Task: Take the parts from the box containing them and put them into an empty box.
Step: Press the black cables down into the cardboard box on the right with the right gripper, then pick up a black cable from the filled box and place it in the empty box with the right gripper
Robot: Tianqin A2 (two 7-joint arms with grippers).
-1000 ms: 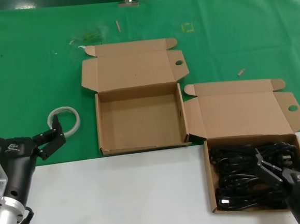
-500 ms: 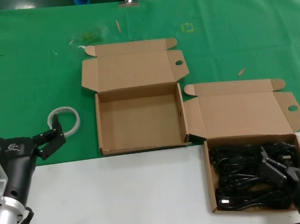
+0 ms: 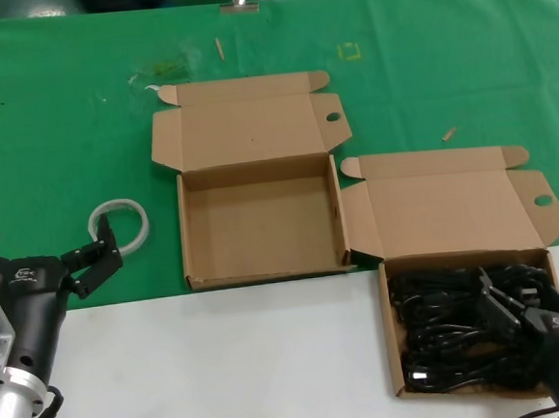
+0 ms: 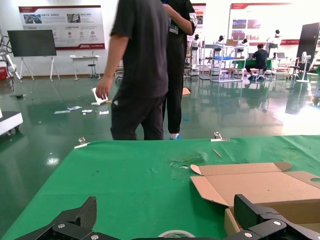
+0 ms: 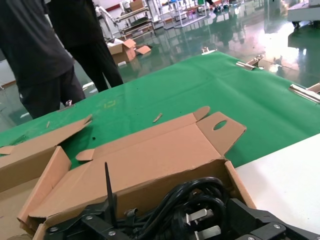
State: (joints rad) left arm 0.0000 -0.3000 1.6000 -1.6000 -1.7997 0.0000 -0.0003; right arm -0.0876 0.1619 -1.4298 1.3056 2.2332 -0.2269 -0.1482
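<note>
Reaching into the cord box

Our right gripper (image 3: 507, 299), fingers spread, sits among the cords (image 3: 444, 336); left gripper (image 3: 41, 255) spread, idle.

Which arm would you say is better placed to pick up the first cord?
The right. Its gripper is open over the cords in the full box. The left gripper sits open beside the tape ring, with the empty box between it and the cords.

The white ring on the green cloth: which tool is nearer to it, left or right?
Left. The left tool sits just beside the white ring; the right tool is far across, over the cords.
</note>
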